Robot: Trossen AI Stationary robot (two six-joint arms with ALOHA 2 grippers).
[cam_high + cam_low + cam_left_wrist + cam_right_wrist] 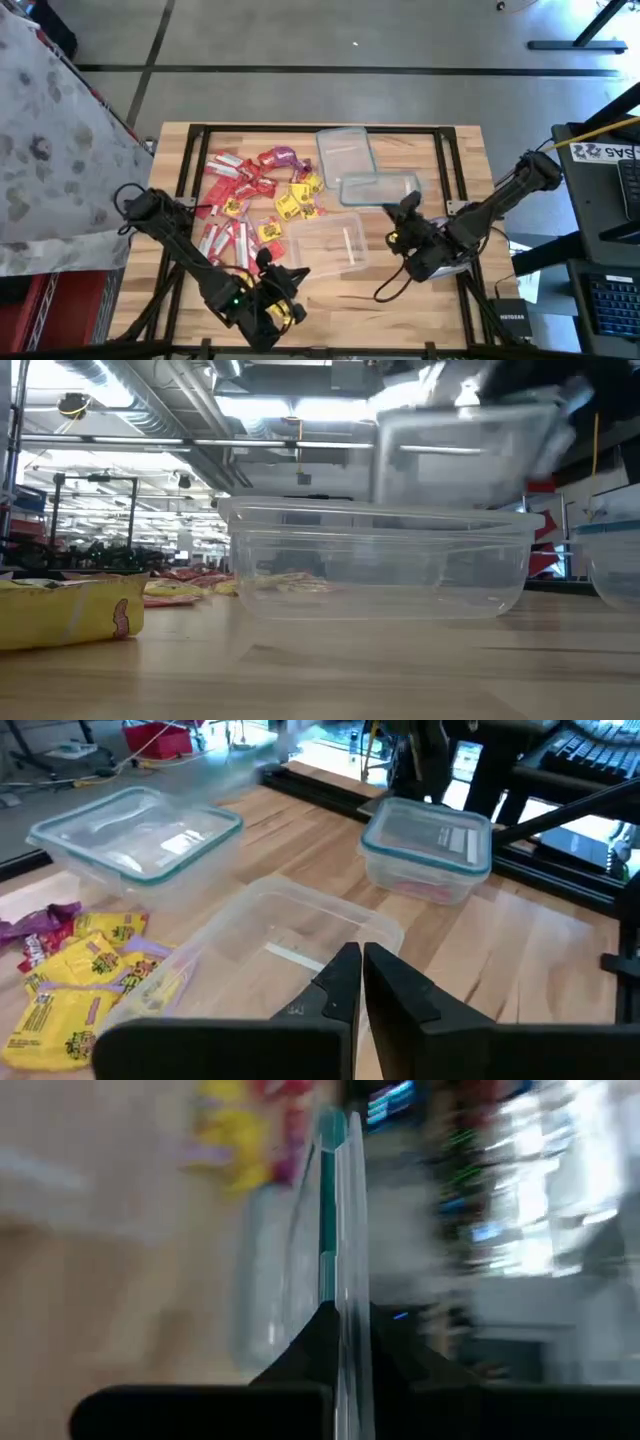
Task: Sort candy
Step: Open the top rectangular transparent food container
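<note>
The candy point(262, 192) lies in a loose pile of red, yellow and a few purple packets on the table's left half; the left wrist view shows it too, candy point(75, 975). One yellow packet point(70, 615) lies close in the low view. An open clear tub point(326, 243) rests on its base near the middle. My right gripper point(405, 212) is shut on a teal-rimmed clear lid point(380, 188), which the low view shows raised, lid point(462, 455). My left gripper point(361, 975) hovers shut and empty at the near edge, just short of the open tub point(275, 930). My right gripper pinches the teal-rimmed edge point(340, 1295) of the clear lid between its two fingers, and its wrist view shows that rim edge-on, running straight out from the fingertips. The lid is lifted clear of the table, above the open tub's rim level.
A teal-rimmed clear tub point(345, 150) stands at the far middle of the table. The tabletop's near right part point(420, 310) is bare wood. A dark frame point(320, 128) runs along the far edge and down both sides.
</note>
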